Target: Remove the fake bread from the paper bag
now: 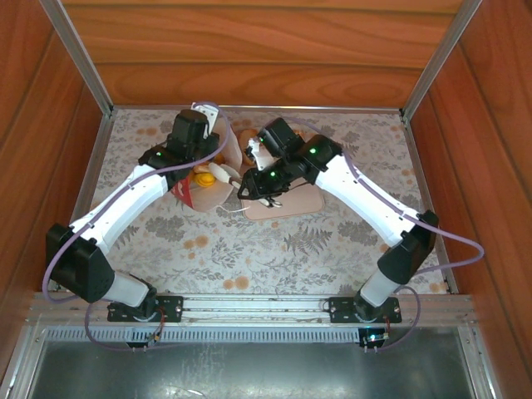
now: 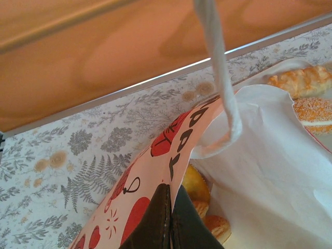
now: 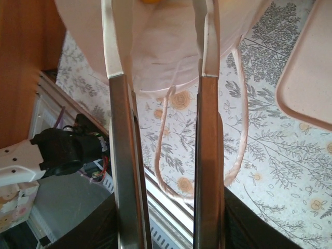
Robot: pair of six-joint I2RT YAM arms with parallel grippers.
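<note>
**Bag pinched at rim by L arm; bread inside**

L gripper [image 2: 170, 207] is pinching the bag [image 2: 270, 171] at its near rim. The fingers are pressing together on the paper w/ no gap showing. The bag is sitting mid-table [image 2: 78, 155] between both arms. Its outer face is showing red hearts and dark lettering; the inside is white. One cord handle [image 2: 218, 57] is running up out of the left wrist view.

Bread [image 2: 196, 182] is lying inside the bag, just past the L fingers, w/ approx. 2-3 golden pcs showing. Two more bread pcs [image 2: 306, 80] are lying beyond the bag's far rim; what they are resting on cannot be told.

R gripper [image 3: 161, 21] is pointing at the bag's white side. Its fingers [image 3: 118, 155] are partly open. Whether the tips are touching the paper cannot be told. A second cord handle [image 3: 165, 145] is trailing on the table between them. The tray [image 3: 311, 67] is lying just beside the bag.
</note>
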